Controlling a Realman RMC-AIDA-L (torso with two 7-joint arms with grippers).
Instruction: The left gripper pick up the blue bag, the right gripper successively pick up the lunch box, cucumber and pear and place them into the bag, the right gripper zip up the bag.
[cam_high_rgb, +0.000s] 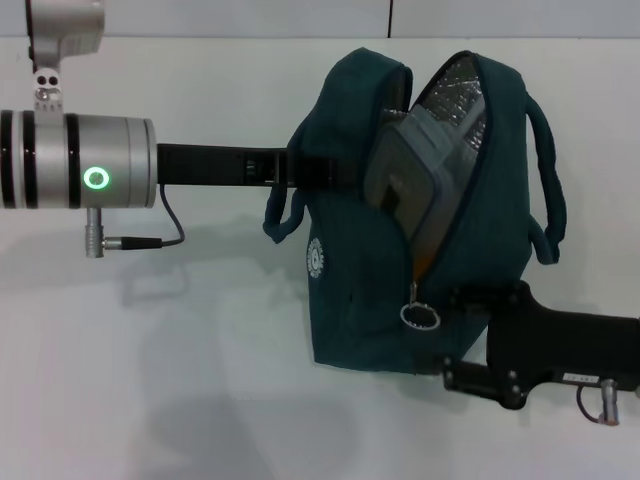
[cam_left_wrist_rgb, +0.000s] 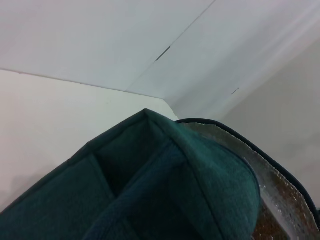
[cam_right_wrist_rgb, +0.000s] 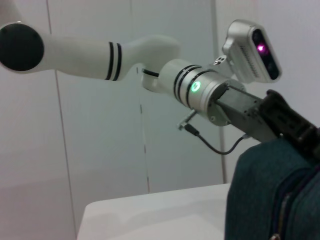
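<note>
**Bag on counter, box inside, zipper stage approaching**

Head view. Item: bag (cam_high_rgb: 350, 290), dark teal, held on the white counter (cam_high_rgb: 150, 380) by the left tool (cam_high_rgb: 300, 168), whose black body runs in from the left and meets the bag's upper side near a strap. Its fingers are hidden by fabric; it appears clamped on the bag, though the bag rests on the counter. Mouth open, silver lining showing. Item: lunch box (cam_high_rgb: 405, 180), grey, lodged in the opening, a corner still proud of the rim. Item: zipper pull (cam_high_rgb: 420, 314), a ring at the lower end of the opening. Item: right tool (cam_high_rgb: 465, 335), black, just beside that ring against the bag's lower side; whether its fingers are apart or together, I cannot tell. No cucumber or pear to be seen on the counter or in the bag.

Left wrist view. Bag rim (cam_left_wrist_rgb: 165, 165) fills the frame, lining at the edge. No fingers shown.

Right wrist view. Left arm reaching across to the bag (cam_right_wrist_rgb: 270, 190); zipper track visible alongside.

Judgement: packing looks done or nearly so; zipping is the step in hand. Next move calls for pinching the ring and drawing it along the track, with the box corner tucked in first.
</note>
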